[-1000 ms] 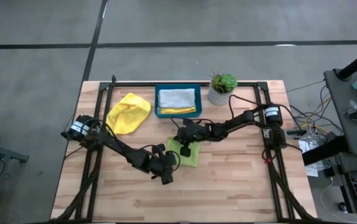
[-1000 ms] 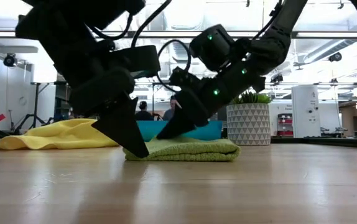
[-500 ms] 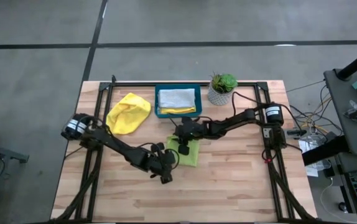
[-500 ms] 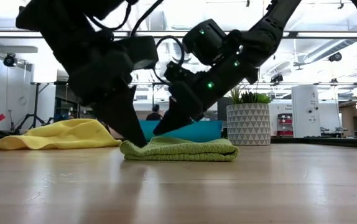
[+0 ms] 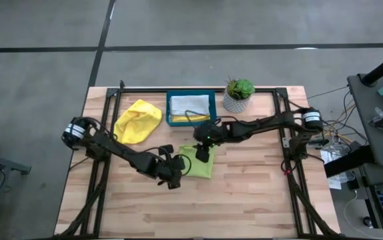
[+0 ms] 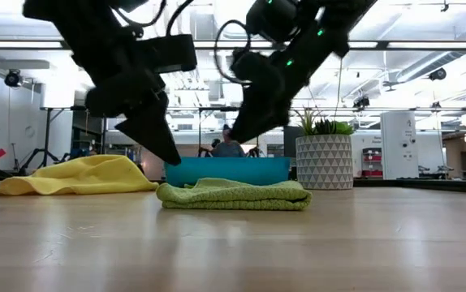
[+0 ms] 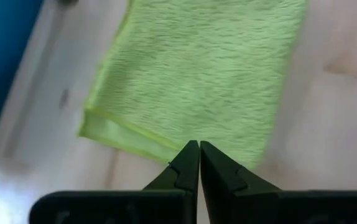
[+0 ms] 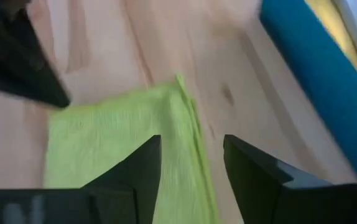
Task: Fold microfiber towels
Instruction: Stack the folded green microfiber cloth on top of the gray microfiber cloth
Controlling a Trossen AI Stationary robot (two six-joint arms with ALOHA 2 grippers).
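Lime green towel [image 5: 200, 164] lies folded flat mid-table, just in front of the teal tray [image 5: 191, 121], its edges free all round. Left gripper [image 6: 166, 152] hovers clenched and empty above its near-left edge; right gripper [image 6: 239, 132], jaws parted and empty, hangs above its far edge, clear air beneath both.

I had bare table [image 5: 245, 200] along the near edge; the teal tray [image 5: 190, 109], potted plant [image 5: 237, 95] and yellow towel [image 5: 138, 120] blocked the far edge.

In the low view, the teal tray [image 6: 249, 171] sits half hidden behind the lime towel [image 6: 233, 195].
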